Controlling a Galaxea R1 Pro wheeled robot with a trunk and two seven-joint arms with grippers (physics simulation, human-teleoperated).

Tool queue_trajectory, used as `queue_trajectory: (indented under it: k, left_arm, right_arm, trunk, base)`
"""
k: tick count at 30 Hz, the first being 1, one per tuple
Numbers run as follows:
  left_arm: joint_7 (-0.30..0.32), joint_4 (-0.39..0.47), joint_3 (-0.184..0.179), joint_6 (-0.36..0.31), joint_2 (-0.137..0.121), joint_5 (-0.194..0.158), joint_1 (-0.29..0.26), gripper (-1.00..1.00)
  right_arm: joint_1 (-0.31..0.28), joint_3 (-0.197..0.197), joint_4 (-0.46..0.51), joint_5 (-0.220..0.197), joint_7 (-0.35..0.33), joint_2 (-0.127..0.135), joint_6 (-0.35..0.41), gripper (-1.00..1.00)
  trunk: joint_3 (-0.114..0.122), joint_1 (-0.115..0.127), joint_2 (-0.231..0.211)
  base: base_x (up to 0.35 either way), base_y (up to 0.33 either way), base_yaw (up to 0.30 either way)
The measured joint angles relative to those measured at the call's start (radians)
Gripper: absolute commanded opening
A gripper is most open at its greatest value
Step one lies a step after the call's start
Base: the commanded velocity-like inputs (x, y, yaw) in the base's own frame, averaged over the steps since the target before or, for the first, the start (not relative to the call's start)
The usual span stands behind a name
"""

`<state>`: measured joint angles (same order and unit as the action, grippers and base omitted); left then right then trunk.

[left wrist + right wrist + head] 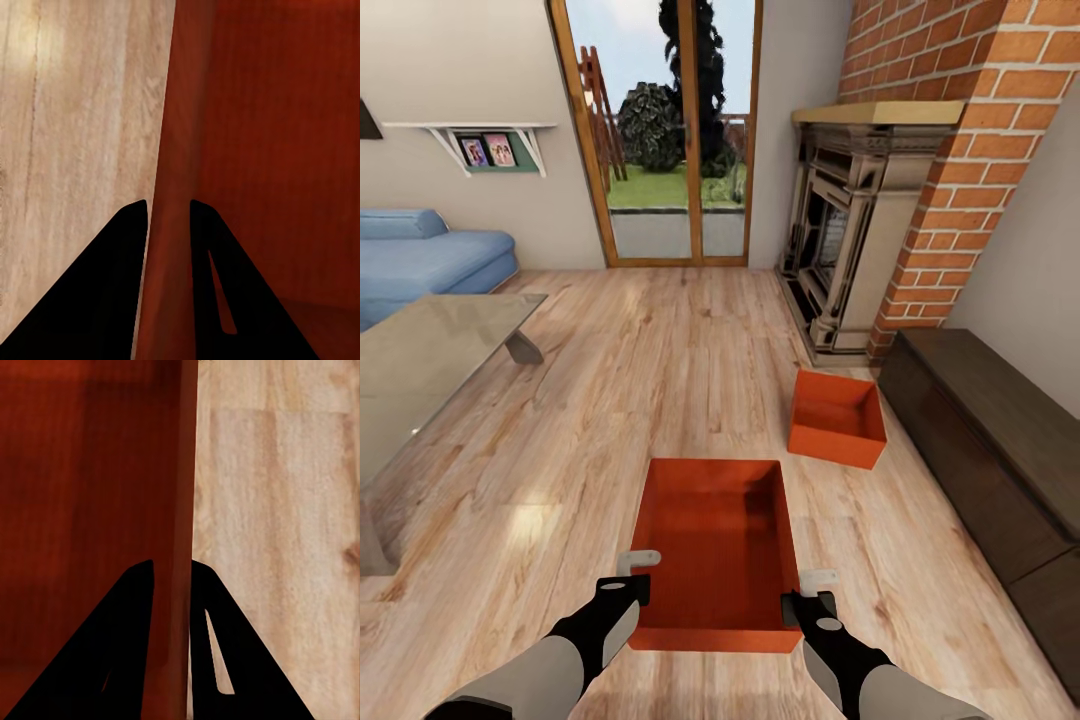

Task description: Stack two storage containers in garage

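Observation:
One orange-red storage container [715, 540] is held up, open side up, off the living room's wood floor right in front of me. My left gripper [637, 575] is shut on its left wall, one finger on each side of the thin wall [169, 206]. On the opposite wall my right gripper [812, 592] is shut the same way, the wall pinched between its fingers [172, 564]. The second storage container [838, 418] sits on the floor further off to the right, near the fireplace. The garage is out of view.
A glass-topped table [430, 360] stands at the left with a blue sofa [420, 255] behind it. A brick fireplace [860, 230] and a dark low cabinet [990, 450] line the right side. Glass doors [660, 130] are straight ahead.

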<state>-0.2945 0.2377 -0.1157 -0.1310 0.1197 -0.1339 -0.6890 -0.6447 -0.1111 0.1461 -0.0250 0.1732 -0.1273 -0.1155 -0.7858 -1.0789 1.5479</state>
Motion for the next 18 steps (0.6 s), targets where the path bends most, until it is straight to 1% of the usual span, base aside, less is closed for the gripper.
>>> queue_trajectory:
  k: [8,18]
  left_arm:
    - [-0.001,0.0,0.001,-0.001,-0.002,0.006,-0.001,-1.0]
    - [-0.003,0.0,-0.002,-0.001,-0.002,0.004,0.0,-1.0]
  right_arm:
    - [0.0,0.002,-0.002,0.001,0.012,-0.007,-0.001,-1.0]
    - [0.0,0.004,-0.003,0.004,0.011,-0.007,-0.003,-1.0]
  trunk:
    - [0.025,0.031,-0.056]
    - [0.056,0.069,-0.126]
  base:
    - [0.0,0.0,0.0]
    - [0.0,0.0,0.0]
